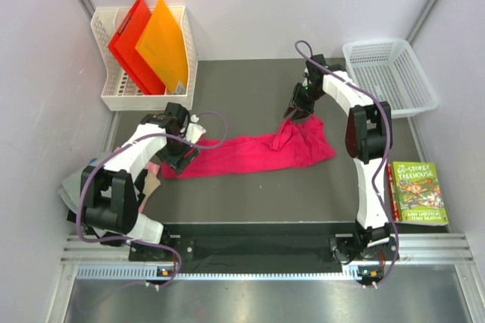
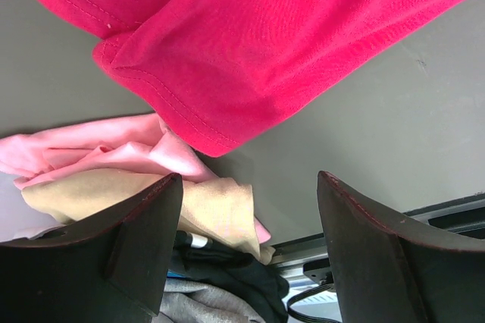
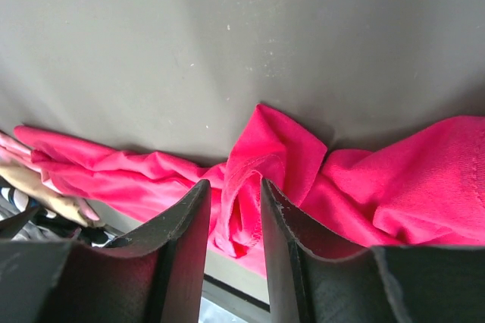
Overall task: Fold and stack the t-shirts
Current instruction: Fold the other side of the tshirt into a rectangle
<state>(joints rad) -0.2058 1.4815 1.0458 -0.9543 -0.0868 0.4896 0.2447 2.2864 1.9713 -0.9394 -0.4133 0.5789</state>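
Note:
The magenta t-shirt point(image 1: 242, 155) lies stretched in a crumpled band across the table, bunched at its right end. My left gripper point(image 1: 182, 158) hovers over its left end, open wide with nothing between the fingers point(image 2: 250, 175); the shirt's hem point(image 2: 265, 42) lies beyond the tips. Pale pink point(image 2: 91, 148), tan point(image 2: 212, 209) and grey point(image 2: 204, 304) t-shirts are piled at the table's left edge. My right gripper point(image 1: 295, 113) sits at the far peak of the bunched end. Its jaws point(image 3: 233, 181) stand a narrow gap apart with a rolled fold of the magenta shirt point(image 3: 394, 186) showing in the gap; I cannot tell whether they pinch it.
A white file rack point(image 1: 114, 99) with a red folder point(image 1: 130, 42) and an orange folder point(image 1: 163, 39) stands at the back left. A white basket point(image 1: 390, 73) sits at the back right. A green-covered book point(image 1: 417, 192) lies at the right edge.

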